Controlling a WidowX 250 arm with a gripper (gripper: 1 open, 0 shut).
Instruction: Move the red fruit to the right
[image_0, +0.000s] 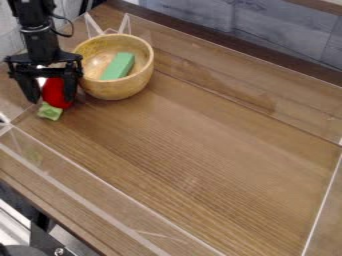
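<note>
Barely begun, the job of shifting the fruit rightward remains almost wholly ahead, to judge by how things lie on the wooden table (201, 140), whose broad bare surface stretches away to the right of the gripper (46, 88) inside a low clear-walled enclosure (327, 170). Just right of the gripper, close beside its right finger, sits a wooden bowl (115, 66) holding a green block-shaped item (119, 66); it looks like the one obstacle on a straight rightward path, so the carry would probably need to lift over it or swing around its near side. The black gripper points straight down with its fingers spread wide, one on each side of the red fruit (55, 91), which stands between them on the table at the far left of the enclosure, its light green leafy end (51, 112) poking out just below the fingertips on the near side. The jaws have not closed on the fruit, and whether either finger touches it cannot be told from this view. Still to come, by this reading: the closing, the lift, the travel right and the release.
</note>
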